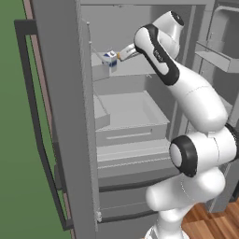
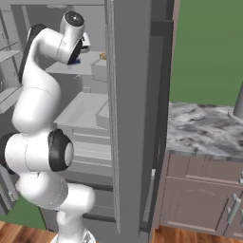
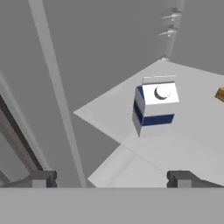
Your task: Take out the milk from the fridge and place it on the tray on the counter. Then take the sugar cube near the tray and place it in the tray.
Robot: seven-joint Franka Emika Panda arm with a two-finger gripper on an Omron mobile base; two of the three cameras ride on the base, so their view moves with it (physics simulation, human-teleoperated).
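Note:
The fridge (image 1: 65,121) stands open, and my arm reaches onto its upper shelf (image 1: 140,69). On that shelf the milk (image 1: 110,59), a small white carton with blue markings, stands upright. My gripper (image 1: 119,55) is open just to the right of it in the left base view. In the hand view the milk (image 3: 155,107) stands ahead of and beyond the gripper (image 3: 113,179), with nothing between the fingertips (image 3: 43,178). The counter (image 2: 204,128) lies to the right of the fridge. The tray and the sugar cube are out of view.
A small orange-tan block (image 3: 220,93) lies on the same shelf past the milk. Below are a pulled-out drawer (image 1: 130,116) and lower shelves. The fridge door (image 2: 133,118) stands between arm and counter. A grey object (image 2: 237,107) stands on the counter's far right.

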